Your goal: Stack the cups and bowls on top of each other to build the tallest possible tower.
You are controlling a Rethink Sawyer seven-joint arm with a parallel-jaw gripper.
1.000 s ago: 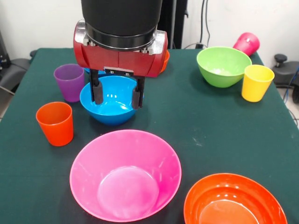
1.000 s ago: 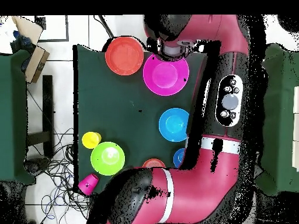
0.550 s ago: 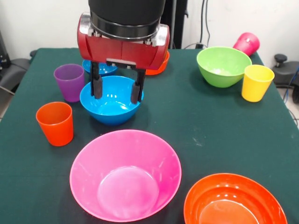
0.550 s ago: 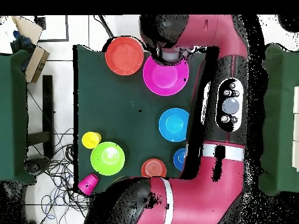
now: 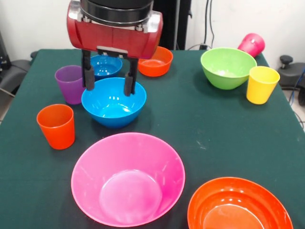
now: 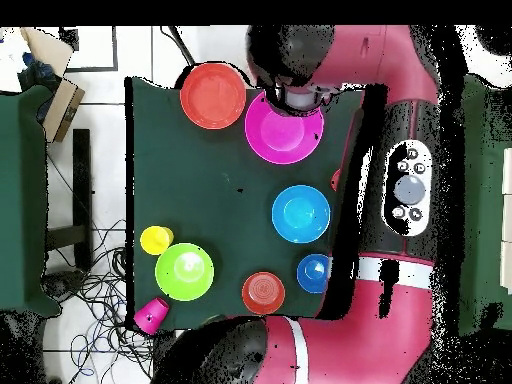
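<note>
My gripper hangs open high above the very large pink bowl, with nothing between its fingers. Just behind the medium blue bowl sit the small blue bowl and the small orange bowl. The purple cup and the orange cup stand upright to the left of the blue bowl. In front lie the very large pink bowl and the large orange bowl. The arm hides the gripper in the overhead view.
At the far right stand the lime green bowl and the yellow cup. The magenta cup lies on its side at the table's corner. The dark green cloth covers the table.
The gripper has risen and shifted left and back in the front view, still open, uncovering the small blue and small orange bowls. No bowl or cup has moved.
</note>
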